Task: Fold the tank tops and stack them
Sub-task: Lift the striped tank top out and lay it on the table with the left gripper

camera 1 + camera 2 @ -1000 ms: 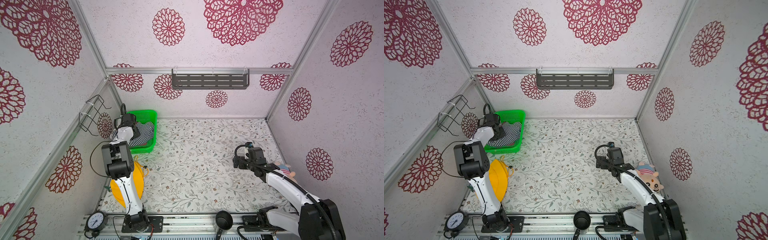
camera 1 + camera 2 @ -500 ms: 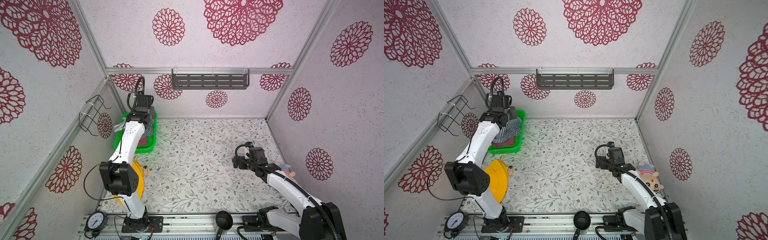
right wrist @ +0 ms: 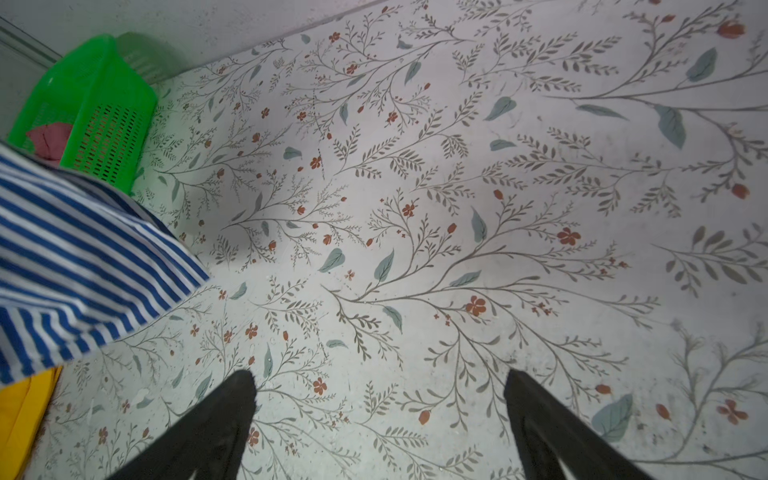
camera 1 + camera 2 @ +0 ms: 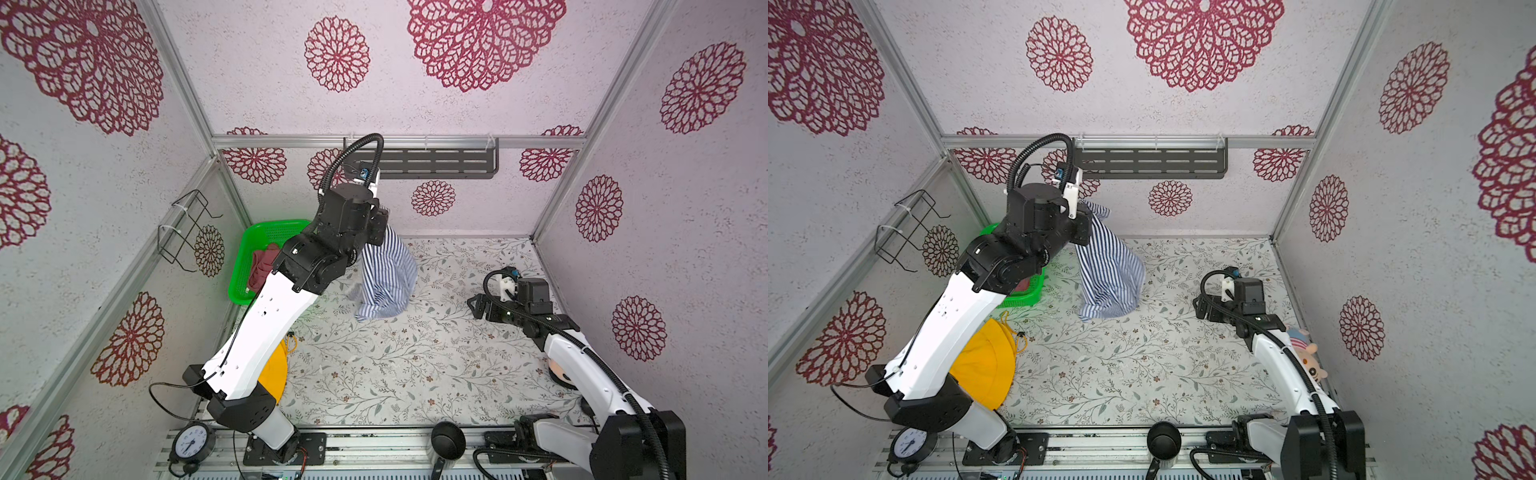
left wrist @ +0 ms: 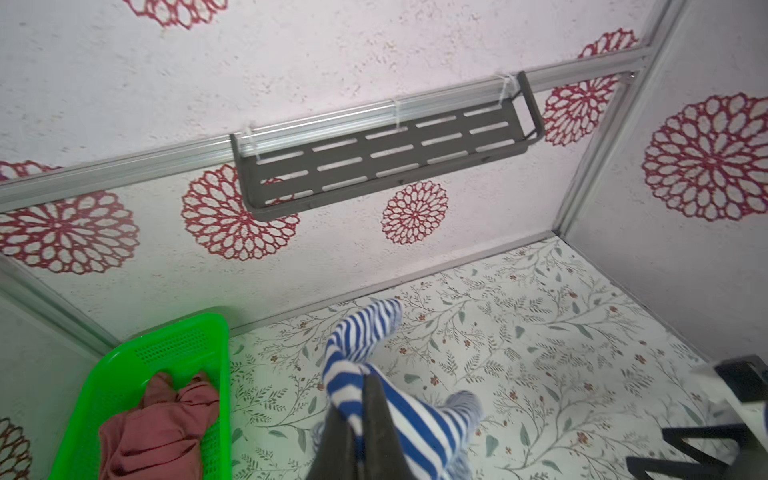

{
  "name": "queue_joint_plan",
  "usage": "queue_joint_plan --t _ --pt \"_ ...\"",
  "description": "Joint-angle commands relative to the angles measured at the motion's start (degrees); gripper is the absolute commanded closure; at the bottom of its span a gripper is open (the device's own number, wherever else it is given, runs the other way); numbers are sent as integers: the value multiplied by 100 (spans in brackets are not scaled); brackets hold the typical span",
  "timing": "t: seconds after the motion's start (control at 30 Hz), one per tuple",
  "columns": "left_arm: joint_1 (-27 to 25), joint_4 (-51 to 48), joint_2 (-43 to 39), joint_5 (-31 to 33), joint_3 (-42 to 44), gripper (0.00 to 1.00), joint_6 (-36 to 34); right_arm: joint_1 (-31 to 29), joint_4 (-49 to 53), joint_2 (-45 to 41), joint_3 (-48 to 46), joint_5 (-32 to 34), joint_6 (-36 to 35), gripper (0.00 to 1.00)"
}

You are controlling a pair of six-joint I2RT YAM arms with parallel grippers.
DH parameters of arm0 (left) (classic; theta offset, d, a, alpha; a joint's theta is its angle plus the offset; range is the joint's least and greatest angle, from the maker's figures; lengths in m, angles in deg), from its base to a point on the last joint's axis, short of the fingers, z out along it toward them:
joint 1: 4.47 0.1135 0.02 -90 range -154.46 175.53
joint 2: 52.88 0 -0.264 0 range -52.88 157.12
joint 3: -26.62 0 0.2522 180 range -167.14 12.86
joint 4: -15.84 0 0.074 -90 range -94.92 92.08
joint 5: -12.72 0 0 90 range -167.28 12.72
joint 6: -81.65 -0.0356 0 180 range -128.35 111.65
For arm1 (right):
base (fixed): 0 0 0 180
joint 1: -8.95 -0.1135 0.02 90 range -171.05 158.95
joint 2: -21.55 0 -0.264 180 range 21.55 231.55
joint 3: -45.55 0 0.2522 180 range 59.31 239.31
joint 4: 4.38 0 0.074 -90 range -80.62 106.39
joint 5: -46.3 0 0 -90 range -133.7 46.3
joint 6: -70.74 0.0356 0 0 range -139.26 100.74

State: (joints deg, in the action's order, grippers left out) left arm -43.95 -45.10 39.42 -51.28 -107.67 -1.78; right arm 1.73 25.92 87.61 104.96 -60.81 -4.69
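Note:
My left gripper is shut on the top edge of the navy-and-white striped tank top, which hangs high over the back left of the table. Its lower end hangs free above the floral table surface. In the left wrist view the fingers pinch a striped fold. The rose-red tank top lies crumpled in the green basket at the back left. My right gripper stands open and holds nothing. It is low over the right side of the table, apart from the striped top.
A yellow cloth hat lies at the front left beside my left arm's base. A plush toy sits by the right wall. A grey shelf hangs on the back wall, a wire rack on the left wall. A black pan and a clock sit at the front rail.
My left gripper shut on the striped top in the basket, then rose and swung right, drawing it out over the table and uncovering the rose-red top. My right arm barely moved.

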Motion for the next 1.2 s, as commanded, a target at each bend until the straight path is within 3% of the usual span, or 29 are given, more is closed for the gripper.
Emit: queue_joint_plan --t 0.0,0.1,0.2,0.23,0.33,0.4,0.5,0.6,0.67,0.73,0.8,0.87,0.97,1.0,1.07,1.17 --pt "420 134 262 -301 235 100 9 8 252 63 230 -419 -153 4" --pt "1027 350 826 -1127 614 100 433 44 414 162 244 -329 -161 5" --pt "1531 531 1576 -1158 720 99 545 43 737 239 318 37 -179 7" --pt "1700 578 1803 -1184 708 92 576 46 823 236 314 132 -175 8" --pt "2164 774 2567 -1376 660 50 642 32 858 141 179 84 -84 9" --pt "2278 723 2734 -1296 670 29 679 -5 745 63 -1 -53 99 9" --pt "2143 947 2346 -1105 1173 17 690 -137 579 38 -240 -99 289 11" --pt "1730 983 1504 -674 1797 18 870 -246 274 155 -363 5 492 16" --pt "1356 1170 952 -733 2474 24 1160 -332 42 307 -367 12 658 23" --pt "1085 1445 418 -1049 3316 34 1725 -553 -90 529 -269 59 765 36" --pt "1009 2106 -108 -1896 4404 45 2635 -939 -219 799 -147 137 826 48" --pt "943 2533 -467 -2169 5275 54 3460 -1195 -473 1019 -141 80 881 54" --pt "702 3105 -759 -2114 6252 57 4228 -1238 -938 1322 -236 232 1059 56" --pt "668 3239 -787 -2157 6444 55 4385 -1239 -1047 1435 -224 275 1078 53" --pt "628 3581 -806 -2294 6794 45 4680 -1269 -1354 1720 -154 245 1147 40" --pt "630 4162 -754 -2399 7135 39 5090 -1397 -1668 2150 -10 210 1241 41"
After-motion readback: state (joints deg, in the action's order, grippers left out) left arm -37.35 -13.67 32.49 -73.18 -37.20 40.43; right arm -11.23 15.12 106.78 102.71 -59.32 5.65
